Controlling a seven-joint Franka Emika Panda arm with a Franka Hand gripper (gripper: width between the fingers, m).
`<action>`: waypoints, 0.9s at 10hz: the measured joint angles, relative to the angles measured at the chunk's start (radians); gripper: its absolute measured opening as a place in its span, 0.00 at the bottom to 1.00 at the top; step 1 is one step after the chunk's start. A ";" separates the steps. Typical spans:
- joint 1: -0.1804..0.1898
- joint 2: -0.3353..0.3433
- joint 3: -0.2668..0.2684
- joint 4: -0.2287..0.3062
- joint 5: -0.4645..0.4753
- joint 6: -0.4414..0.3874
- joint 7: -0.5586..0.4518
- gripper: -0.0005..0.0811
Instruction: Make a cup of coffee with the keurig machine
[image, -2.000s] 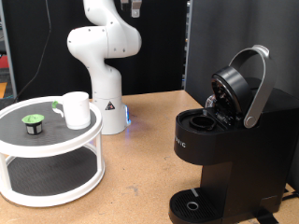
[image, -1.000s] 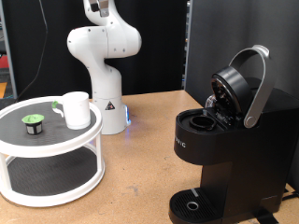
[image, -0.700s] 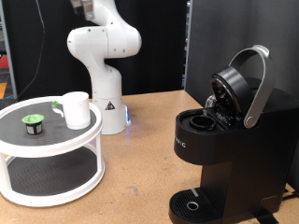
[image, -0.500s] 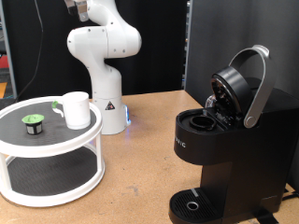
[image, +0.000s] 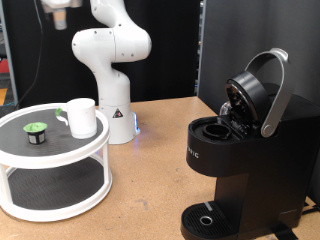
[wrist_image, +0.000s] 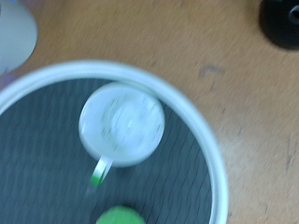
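Task barely begun: keurig machine (image: 240, 150) lid stood raised, chamber empty; cup (image: 81, 117) and pod (image: 36, 130) sat untouched on tiered stand (image: 60, 160) near desk's left edge. Gripper (image: 58, 5) hovered high above; finger state could not be told.

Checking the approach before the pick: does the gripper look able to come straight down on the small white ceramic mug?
Probably yes. The gripper is high above the round white two-tier stand, and the small white ceramic mug stands open-topped with only the green-topped coffee pod beside it, apart.

exterior side-on, wrist overhead, sharing cup (image: 81, 118)
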 joint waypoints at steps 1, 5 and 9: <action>0.000 0.017 -0.026 0.021 -0.019 -0.002 -0.050 0.99; 0.003 0.042 -0.041 0.029 -0.066 -0.010 -0.109 0.99; 0.000 0.046 -0.068 0.020 -0.107 0.038 -0.113 0.99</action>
